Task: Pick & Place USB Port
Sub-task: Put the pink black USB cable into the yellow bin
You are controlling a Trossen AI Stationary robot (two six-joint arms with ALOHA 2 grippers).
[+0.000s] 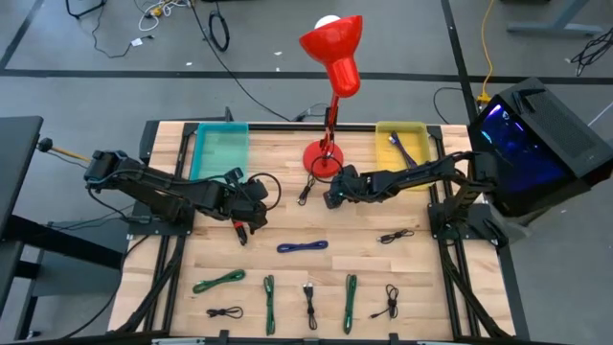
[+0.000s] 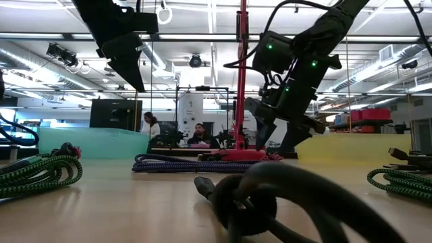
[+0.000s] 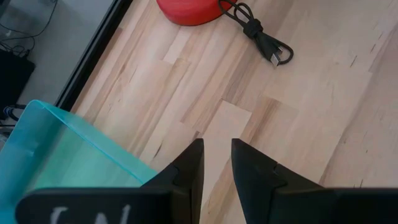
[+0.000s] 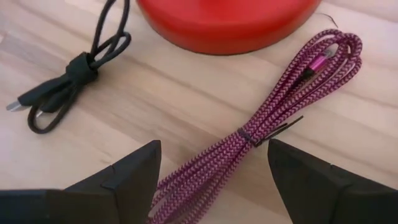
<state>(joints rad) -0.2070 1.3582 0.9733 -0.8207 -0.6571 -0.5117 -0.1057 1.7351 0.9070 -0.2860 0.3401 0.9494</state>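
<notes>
the pink braided cable (image 4: 267, 130) runs off the bottom edge of the right wrist view between the fingers, so its far end is out of sight; the red lamp base (image 4: 227, 22) is chopped by the top edge there; in the low view a fat dark cable (image 2: 283, 202) right at the lens is just blur and I can't tell its plugs; the teal bin (image 3: 56, 155) is cut by the left wrist view's edge and partly hidden behind the left gripper (image 3: 216, 163); the small black cables (image 1: 226, 312) along the tabletop's near edge are too tiny to read connectors.
</notes>
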